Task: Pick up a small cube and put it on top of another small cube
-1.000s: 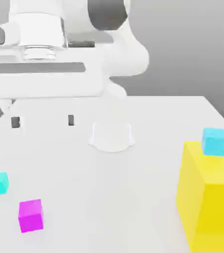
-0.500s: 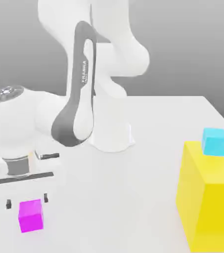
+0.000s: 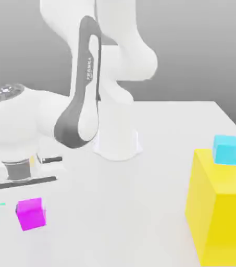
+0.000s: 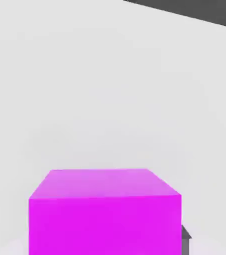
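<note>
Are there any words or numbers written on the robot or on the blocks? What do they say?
One line of small light lettering runs down the dark band of the robot arm; it says "FRANKA".
Magenta cube: no writing.
Cyan cube: no writing.
Yellow block: no writing.
Table: no writing.
</note>
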